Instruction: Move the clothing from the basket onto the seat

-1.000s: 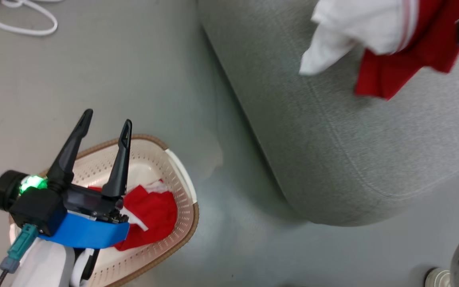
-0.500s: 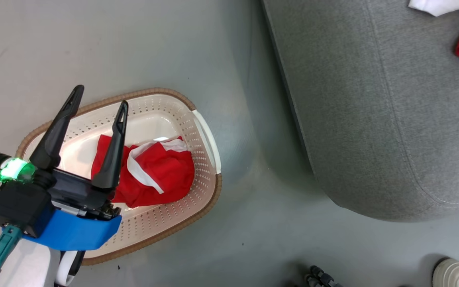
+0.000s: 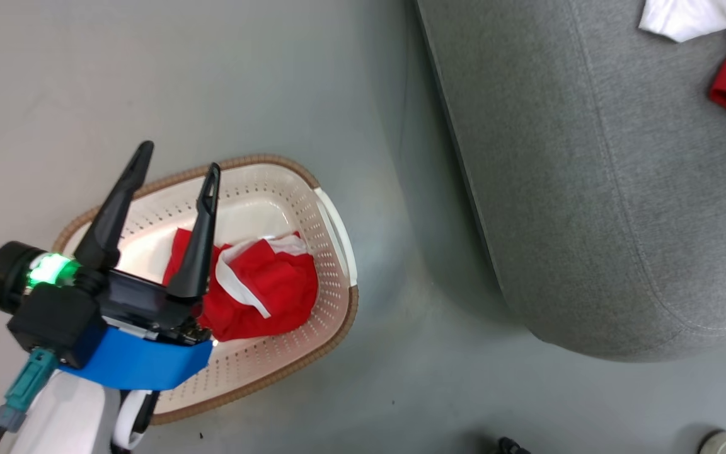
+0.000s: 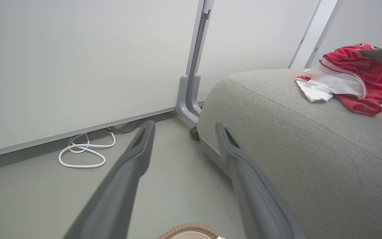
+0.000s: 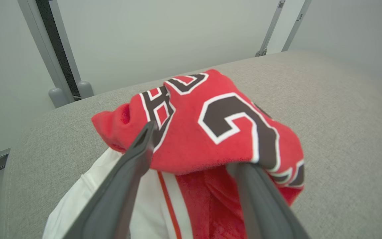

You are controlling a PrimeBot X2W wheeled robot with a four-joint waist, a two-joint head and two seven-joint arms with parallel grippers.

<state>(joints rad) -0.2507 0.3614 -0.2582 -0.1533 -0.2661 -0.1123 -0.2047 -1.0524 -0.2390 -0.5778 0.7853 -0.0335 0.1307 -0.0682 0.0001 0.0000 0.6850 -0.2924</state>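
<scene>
A red garment (image 3: 262, 290), likely soft and light, lies crumpled in the basket (image 3: 328, 252) below the open left pincer (image 3: 179, 157); pinch a raised fold. The right pincer (image 5: 192, 146) stands open around a jersey (image 5: 211, 126) on the seat (image 3: 590, 189).

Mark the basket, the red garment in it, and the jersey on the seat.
basket (image 3: 336, 228): head view, white side handle
red garment (image 3: 275, 290): head view, its middle
jersey (image 5: 191, 149): right wrist view, red cloth below the numeral

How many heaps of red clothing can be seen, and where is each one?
2. One heap lies in the basket; a second heap lies on the seat. Either may hide more garments underneath.
</scene>
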